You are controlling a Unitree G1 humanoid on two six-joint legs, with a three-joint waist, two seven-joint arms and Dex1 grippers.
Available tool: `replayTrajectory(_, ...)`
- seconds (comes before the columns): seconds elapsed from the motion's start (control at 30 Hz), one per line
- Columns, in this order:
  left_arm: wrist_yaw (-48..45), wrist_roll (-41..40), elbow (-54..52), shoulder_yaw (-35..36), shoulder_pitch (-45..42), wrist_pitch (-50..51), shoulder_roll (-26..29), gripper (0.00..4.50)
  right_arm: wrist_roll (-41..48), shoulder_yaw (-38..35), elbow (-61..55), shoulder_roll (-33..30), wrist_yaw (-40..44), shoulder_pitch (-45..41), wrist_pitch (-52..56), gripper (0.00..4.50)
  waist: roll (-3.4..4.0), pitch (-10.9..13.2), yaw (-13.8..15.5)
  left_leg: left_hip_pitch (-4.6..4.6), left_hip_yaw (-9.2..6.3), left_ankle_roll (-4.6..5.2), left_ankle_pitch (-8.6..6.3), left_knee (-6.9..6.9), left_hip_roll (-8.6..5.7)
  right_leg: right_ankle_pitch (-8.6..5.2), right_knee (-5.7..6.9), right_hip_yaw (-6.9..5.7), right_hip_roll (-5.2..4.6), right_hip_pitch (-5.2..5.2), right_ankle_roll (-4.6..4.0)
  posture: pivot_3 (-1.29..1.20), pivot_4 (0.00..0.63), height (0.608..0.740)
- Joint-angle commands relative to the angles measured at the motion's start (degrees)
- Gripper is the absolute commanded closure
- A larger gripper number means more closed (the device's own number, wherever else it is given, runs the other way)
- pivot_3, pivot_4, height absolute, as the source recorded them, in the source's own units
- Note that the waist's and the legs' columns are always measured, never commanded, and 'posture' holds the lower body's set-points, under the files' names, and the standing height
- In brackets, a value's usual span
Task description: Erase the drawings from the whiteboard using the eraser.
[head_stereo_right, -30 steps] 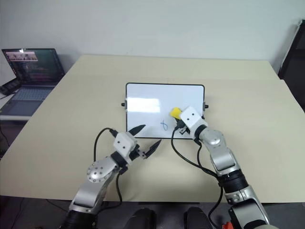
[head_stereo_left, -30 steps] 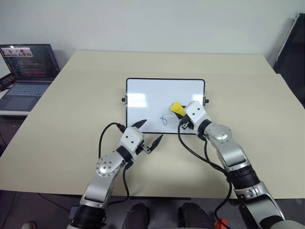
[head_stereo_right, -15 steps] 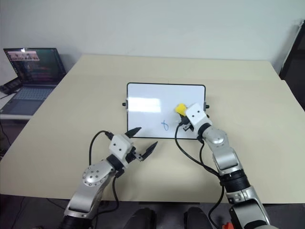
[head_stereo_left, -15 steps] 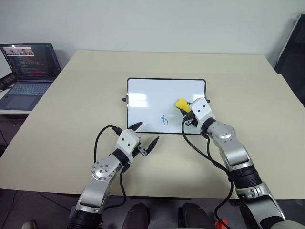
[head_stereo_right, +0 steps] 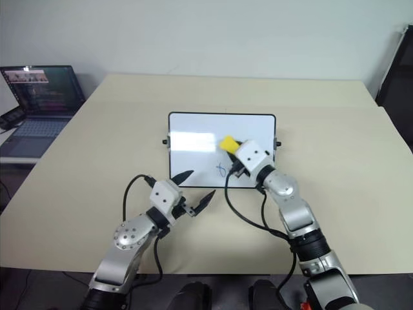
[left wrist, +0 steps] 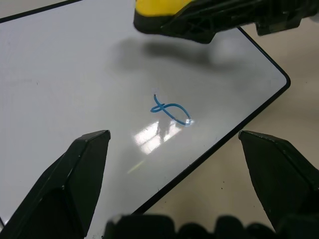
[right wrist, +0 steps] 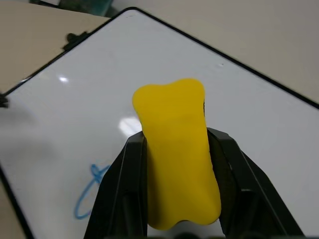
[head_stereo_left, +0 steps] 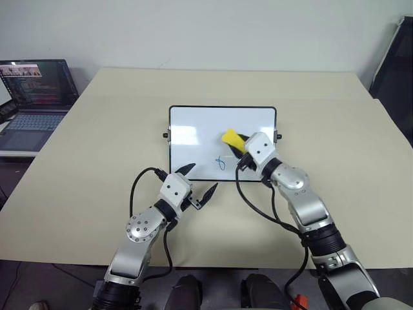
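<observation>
Table [head_stereo_left: 335, 129]: wide, beige, carrying everything but the laptop. Laptop [head_stereo_left: 33, 97] open on a separate lower surface off the table's left edge, screen lit.

Whiteboard [head_stereo_left: 193, 126]: lies flat near the table's middle, closer to the near edge than the far one, long sides parallel to the table's near edge. Black frame, small knobs at both short sides.

Left gripper [head_stereo_left: 199, 180]: on the table just off the whiteboard's near edge, toward its near left corner. Fingers spread wide, nothing between them.

Right gripper [right wrist: 174, 149]: over the whiteboard's right half, coming in from the near right corner. Jaws narrowed on the eraser [head_stereo_left: 231, 138], clamped on its two long sides; yellow end sticks out past the fingertips toward the board's centre. Its dark underside is held off the board.

Drawings [left wrist: 169, 109]: one blue looped squiggle visible, near the whiteboard's near edge, just beside the eraser, uncovered.
</observation>
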Motion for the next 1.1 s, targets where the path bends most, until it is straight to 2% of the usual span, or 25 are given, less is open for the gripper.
replayTrajectory(0.03,-0.5,-0.6,-1.2,0.5,-0.3,-0.9,0.5,0.00,-1.9,2.8,1.6,0.2,1.6,-0.3,-3.1,3.17,0.00,0.0,0.0,0.00,0.01,0.00,0.00,0.00,0.00,0.00,0.00,0.01,0.00,0.00,0.00,0.00,0.150,0.740)
replayTrajectory(0.3,0.0,-0.1,-3.2,0.2,2.0,-0.4,0.2,0.00,-8.0,5.5,7.8,-1.1,0.4,-2.6,-2.9,3.17,0.01,0.0,-0.1,0.02,0.02,0.00,0.00,0.00,0.00,0.00,0.02,0.03,0.00,-0.01,0.00,0.00,0.150,0.740)
replayTrajectory(0.47,0.4,0.0,-3.5,0.1,2.0,-0.1,-0.1,0.00,-9.6,7.6,6.4,-3.4,4.2,0.0,-2.4,3.17,0.01,0.0,0.0,0.09,-0.02,0.00,0.00,0.01,0.00,0.00,0.05,0.00,0.00,0.07,0.00,0.00,0.150,0.740)
replayTrajectory(0.83,1.0,-0.2,-4.3,0.5,2.9,0.2,0.4,0.00,-8.7,3.3,5.5,-9.5,4.9,0.8,-0.4,3.17,0.00,0.0,0.6,0.09,-0.13,0.00,0.00,0.06,-0.07,0.00,0.04,-0.15,-0.07,0.18,0.00,0.00,0.150,0.740)
replayTrajectory(1.1,0.6,-0.4,-3.6,0.2,2.1,0.2,0.2,0.00,-8.7,1.1,10.0,-6.6,-0.8,-4.4,-0.6,3.17,0.02,0.0,0.5,0.13,-0.42,0.08,0.11,0.13,-0.12,0.06,0.10,-0.81,-0.16,0.37,-0.06,0.00,0.150,0.740)
